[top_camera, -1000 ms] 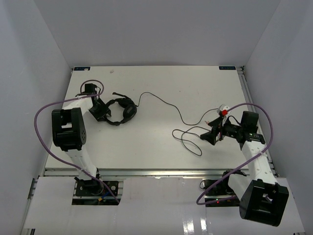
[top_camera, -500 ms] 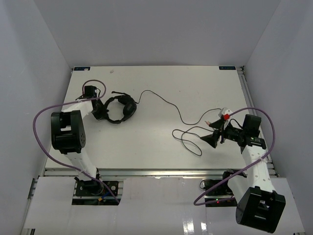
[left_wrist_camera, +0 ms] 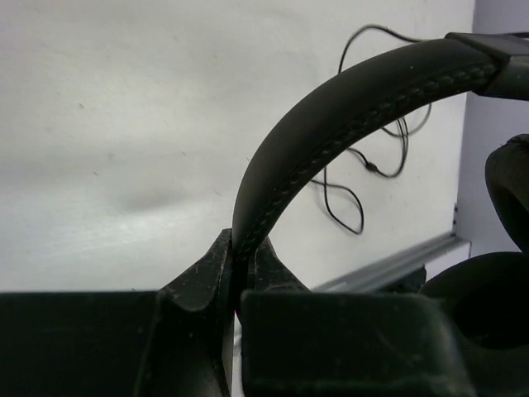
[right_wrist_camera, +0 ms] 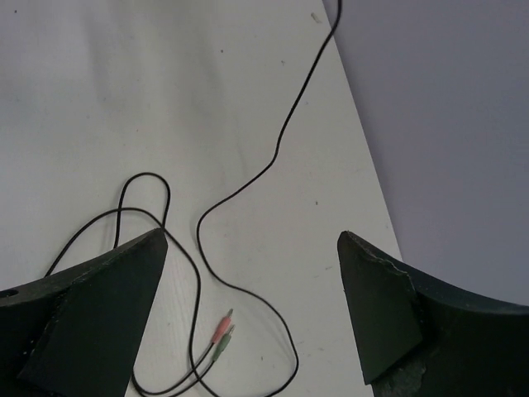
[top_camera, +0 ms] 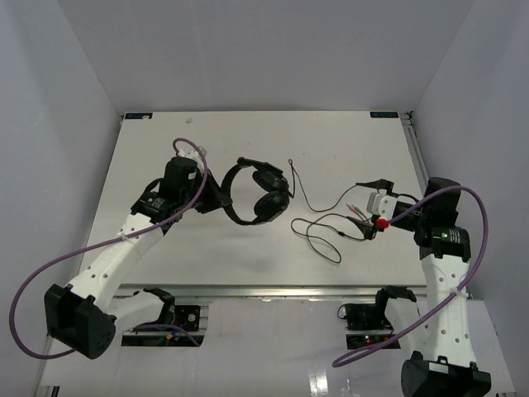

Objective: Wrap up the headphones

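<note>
Black stitched padding is what the left gripper (left_wrist_camera: 240, 266) is pinching right now, jaws clamped tight on the headband (left_wrist_camera: 355, 87). So the headphones (top_camera: 256, 194) are hanging off it near the middle of the table (top_camera: 331, 136), looking lifted, with the earcups (top_camera: 269, 203) pointing toward the right arm. My guess is it's gripping the band so the cups are staying free and there's something solid to wind around. The right gripper (right_wrist_camera: 252, 240) is hovering wide open with nothing in it, looking across at the loose cord (right_wrist_camera: 277, 149). The pink and green plugs (right_wrist_camera: 221, 332) are lying just under its fingers, but I'd say it's lining up to grab the cord's other end, by the earcups. The cord is sprawling in a couple of messy loops between the two arms and crossing itself, which is probably going to be the annoying bit. The left arm's purple cable (top_camera: 37, 273) is looping out to the side, well apart from the cord.
</note>
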